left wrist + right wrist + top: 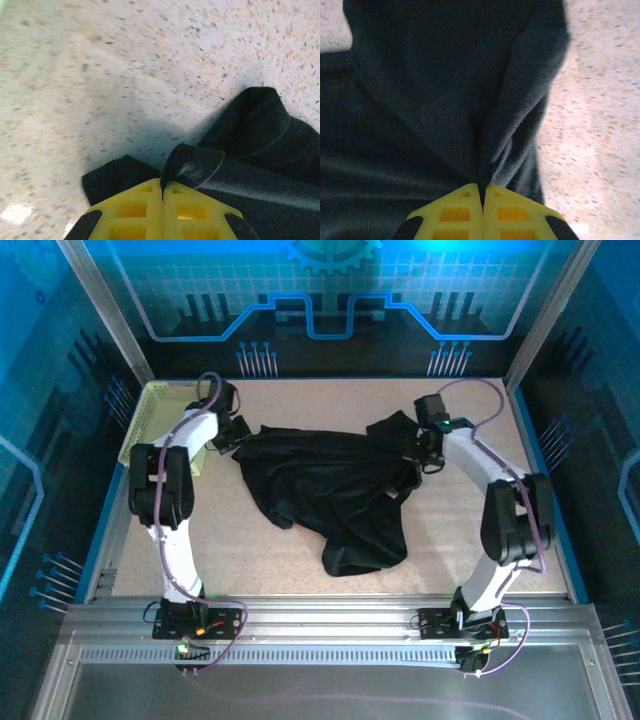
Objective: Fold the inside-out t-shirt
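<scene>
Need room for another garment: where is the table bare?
Bare speckled tabletop: the far strip beyond the crumpled black fabric t-shirt, and the near strip between it and arm bases. Crowded: the middle, where left gripper and right gripper pinch it, and the pale yellow-green mesh basket.

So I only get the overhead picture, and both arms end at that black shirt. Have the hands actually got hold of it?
Observer: Yes. The left wrist camera shows the left hand shut, with a fold of the t-shirt pinched in it.
Visitor: And the other one?
Observer: The right hand is shut too, and the cloth gathers into creases right where it closes.
Visitor: What's beneath the left one?
Observer: Up close, the table is pale with dark and orange speckles, and a shadow lies beside the cloth.
</scene>
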Motion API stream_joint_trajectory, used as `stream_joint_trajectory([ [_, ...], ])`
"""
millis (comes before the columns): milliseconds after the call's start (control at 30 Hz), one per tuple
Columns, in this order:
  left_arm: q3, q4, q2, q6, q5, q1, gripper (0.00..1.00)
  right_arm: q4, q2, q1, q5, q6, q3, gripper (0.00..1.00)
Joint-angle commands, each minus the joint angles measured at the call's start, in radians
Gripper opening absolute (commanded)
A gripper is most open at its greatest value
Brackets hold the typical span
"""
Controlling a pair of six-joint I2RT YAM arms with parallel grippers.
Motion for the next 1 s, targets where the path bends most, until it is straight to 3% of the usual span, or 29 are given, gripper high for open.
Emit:
stream_joint_trajectory([
  [0, -0.070, 0.083, -0.143, -0.039, 0.081, 0.049, 0.00, 0.000, -0.093, -0.042, -0.026, -0.020, -0.084, 0.00],
  [233, -0.290, 0.231, -0.464, -0.129, 0.173, 0.122, 0.00, -0.033, -0.374, -0.121, 0.001, 0.006, -0.248, 0.00],
  [333, -0.398, 0.230, -0.601, -0.161, 0.118, 0.127, 0.00, -0.078, -0.461, -0.131, 0.000, 0.040, -0.323, 0.00],
  [433, -0.552, 0.221, -0.678, -0.233, 0.097, 0.127, 0.00, -0.109, -0.497, -0.104, -0.054, 0.084, -0.433, 0.00],
  [500, -0.692, 0.265, -0.698, -0.268, 0.143, 0.127, 0.00, -0.107, -0.501, -0.050, -0.077, 0.115, -0.508, 0.00],
  [633, -0.834, 0.254, -0.703, -0.257, 0.135, 0.129, 0.00, -0.157, -0.493, 0.018, 0.006, 0.169, -0.549, 0.00],
  [667, -0.860, 0.253, -0.717, -0.246, 0.118, 0.130, 0.00, -0.181, -0.496, 0.013, 0.045, 0.171, -0.543, 0.06],
  [767, -0.905, 0.243, -0.760, -0.232, 0.071, 0.134, 0.00, -0.230, -0.501, 0.005, 0.181, 0.155, -0.485, 0.38],
  [800, -0.908, 0.237, -0.770, -0.228, 0.062, 0.133, 0.00, -0.209, -0.496, 0.005, 0.197, 0.125, -0.457, 0.44],
  [967, -0.883, 0.243, -0.772, -0.220, 0.061, 0.134, 0.00, -0.079, -0.344, 0.020, 0.160, 0.006, -0.217, 0.59],
])
